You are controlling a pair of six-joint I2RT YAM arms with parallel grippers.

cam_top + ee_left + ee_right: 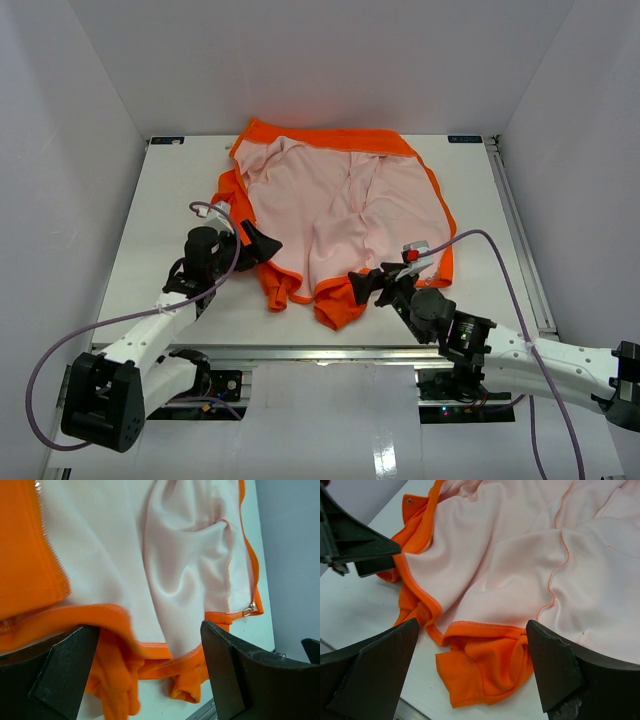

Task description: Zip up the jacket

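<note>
Orange jacket (340, 215) spread lining-up on bench (170, 200), bunched orange folds toward arms, left fingers (60, 670) and right fingers (375, 670) released, empty

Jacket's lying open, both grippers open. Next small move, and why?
Probably move the right gripper to the jacket's near right corner, by the zipper pull, to grip there. The jacket lies lining up with its zipper edges apart and the pull on the right edge, so a panel must be folded over first.

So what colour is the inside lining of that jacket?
The lining is pale pink, with bright orange edges; clearest in the top external view.
</note>
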